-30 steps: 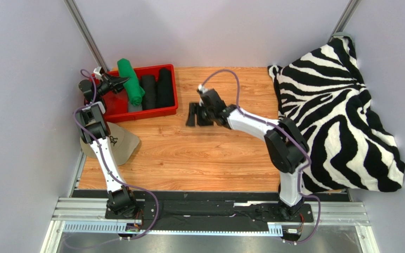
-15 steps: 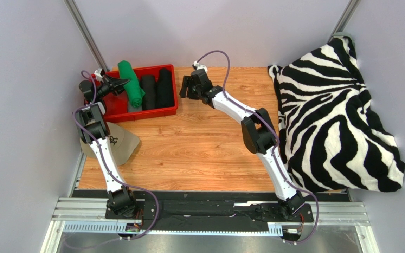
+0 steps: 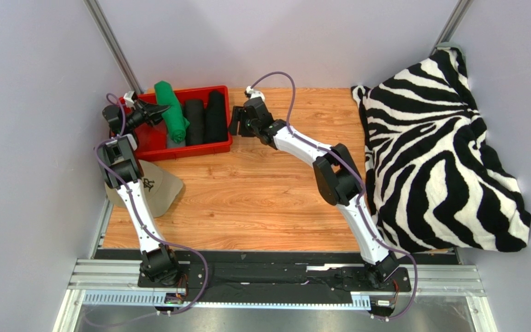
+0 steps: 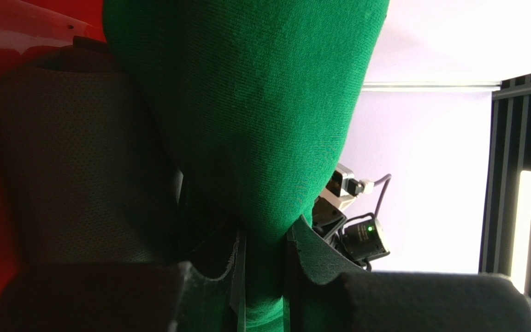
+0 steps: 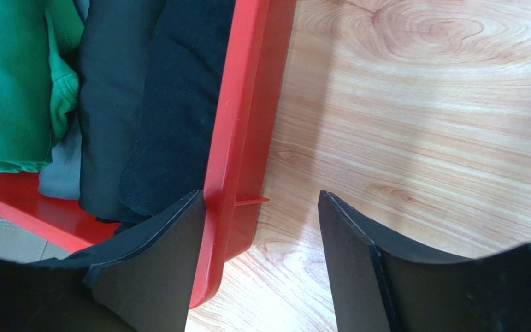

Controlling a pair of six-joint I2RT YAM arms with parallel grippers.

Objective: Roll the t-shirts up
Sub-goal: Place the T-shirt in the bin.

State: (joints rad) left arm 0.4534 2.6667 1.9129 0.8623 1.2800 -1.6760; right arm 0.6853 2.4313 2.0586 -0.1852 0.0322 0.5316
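A rolled bright green t-shirt (image 3: 172, 111) (image 4: 261, 104) leans across the left part of the red bin (image 3: 195, 150), and my left gripper (image 3: 155, 110) (image 4: 265, 242) is shut on its left side. Two black rolled t-shirts (image 3: 193, 120) (image 3: 216, 114) lie side by side to its right, with a grey one (image 5: 60, 173) low between green and black. My right gripper (image 3: 236, 122) (image 5: 260, 199) stands open at the bin's right wall (image 5: 237, 131). Its left finger is inside the wall against a black roll (image 5: 178, 97), its right finger over bare wood.
A zebra-striped blanket (image 3: 441, 138) is heaped along the right side. A beige cap (image 3: 149, 185) lies at the left edge under the left arm. Wooden tabletop (image 3: 261, 200) stretches between them, with walls close on both sides.
My right arm has stretched left and away across the table, bringing its open gripper from mid-table to the bin's right wall. The left arm and green t-shirt have stayed put.
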